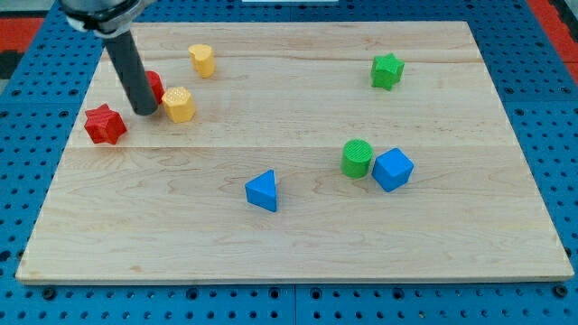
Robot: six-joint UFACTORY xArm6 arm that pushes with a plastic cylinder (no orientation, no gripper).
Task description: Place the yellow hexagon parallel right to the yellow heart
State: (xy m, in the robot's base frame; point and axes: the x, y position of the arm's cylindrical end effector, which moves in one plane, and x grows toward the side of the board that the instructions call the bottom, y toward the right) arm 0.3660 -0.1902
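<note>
In the camera view, nearest the view's bottom is the blue triangle (263, 191), lying on the pale wooden counter (181, 244). To its right and a little higher sit the green cylinder (357, 157) and the blue cube (393, 169), just beside each other. A green star (386, 70) stands well apart near the view's top right.

The counter carries no containers, and no writing or label can be read on any block.

At the view's left, the yellow hexagon (179, 104) lies below and slightly left of the yellow heart (202, 60), the two apart. The hexagon is squat, with no clear long axis; which way it faces cannot be told.

My tip (144, 111) rests just left of the yellow hexagon, very close, though contact cannot be confirmed. The tool is a bare rod, holding nothing. A red block (153, 86) is partly hidden behind the rod, shape unclear. A red star (105, 124) lies to the tip's left.
</note>
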